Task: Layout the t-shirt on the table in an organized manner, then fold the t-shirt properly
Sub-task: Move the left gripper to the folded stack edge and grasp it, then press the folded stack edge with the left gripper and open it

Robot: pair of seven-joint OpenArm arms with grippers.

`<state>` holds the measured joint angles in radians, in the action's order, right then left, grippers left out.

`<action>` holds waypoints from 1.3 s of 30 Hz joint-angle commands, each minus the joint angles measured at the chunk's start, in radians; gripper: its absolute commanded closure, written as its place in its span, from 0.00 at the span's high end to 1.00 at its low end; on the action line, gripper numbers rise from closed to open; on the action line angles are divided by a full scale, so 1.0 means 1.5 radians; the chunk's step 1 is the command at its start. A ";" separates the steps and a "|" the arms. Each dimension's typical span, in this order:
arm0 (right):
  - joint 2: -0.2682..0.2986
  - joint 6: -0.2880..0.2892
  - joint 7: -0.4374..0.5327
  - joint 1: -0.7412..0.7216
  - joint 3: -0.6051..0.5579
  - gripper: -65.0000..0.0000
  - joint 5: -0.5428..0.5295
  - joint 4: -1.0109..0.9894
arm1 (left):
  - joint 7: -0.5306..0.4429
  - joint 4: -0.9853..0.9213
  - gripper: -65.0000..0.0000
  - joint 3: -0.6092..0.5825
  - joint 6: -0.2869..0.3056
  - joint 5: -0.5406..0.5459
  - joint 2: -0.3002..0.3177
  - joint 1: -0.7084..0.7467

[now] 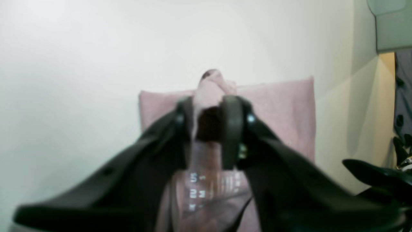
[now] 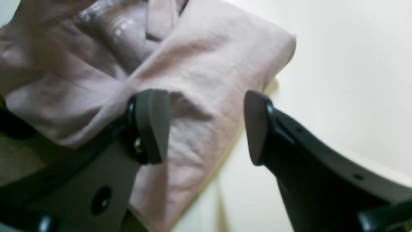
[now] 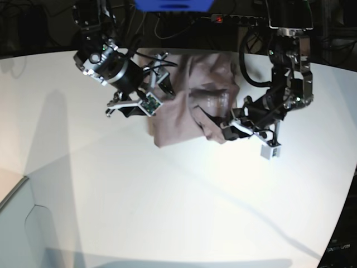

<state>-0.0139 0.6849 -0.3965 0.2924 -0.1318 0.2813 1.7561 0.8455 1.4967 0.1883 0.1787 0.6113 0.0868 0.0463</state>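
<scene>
The t-shirt is a dusty mauve, soft and creased, lying half-folded at the far side of the white table between my two arms. My left gripper has pinched a raised fold of it — pale print shows just below, too blurred to read. My right gripper hangs wide open over the shirt's edge, holding nothing.

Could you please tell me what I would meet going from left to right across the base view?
Bare white table → right gripper → t-shirt → left gripper.
</scene>
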 commanded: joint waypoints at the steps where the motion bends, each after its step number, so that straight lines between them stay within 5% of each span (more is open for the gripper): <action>1: -0.001 0.009 0.016 -0.003 -0.001 0.56 -0.010 0.010 | -0.009 0.009 0.14 0.001 0.005 0.008 0.005 -0.011; 3: -0.001 0.009 0.016 -0.003 -0.001 0.56 -0.010 0.010 | -0.009 0.010 0.00 0.002 0.005 0.008 0.007 -0.009; 16: 0.000 0.009 0.016 -0.002 -0.001 0.56 -0.010 0.009 | -0.003 0.011 0.00 0.109 0.007 0.013 0.008 0.018; 24: 0.000 0.009 0.016 -0.002 -0.001 0.56 -0.010 0.008 | -0.003 0.010 0.01 0.105 0.007 0.008 0.008 0.018; 28: 0.000 0.009 0.016 -0.001 -0.001 0.56 -0.010 0.008 | -0.003 0.010 0.18 0.109 0.007 0.008 0.007 0.020; 34: 0.000 0.009 0.016 0.002 -0.001 0.56 -0.010 0.008 | -0.003 0.011 0.60 0.111 0.002 0.008 0.008 0.042; 39: 0.000 0.009 0.016 0.000 -0.001 0.56 -0.010 0.009 | -0.002 0.016 0.70 0.149 0.006 0.013 0.008 0.069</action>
<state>-0.0135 0.6849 -0.3962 0.2970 -0.1318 0.2813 1.7542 0.8539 1.5005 0.4107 0.1806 0.6189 0.0910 0.1543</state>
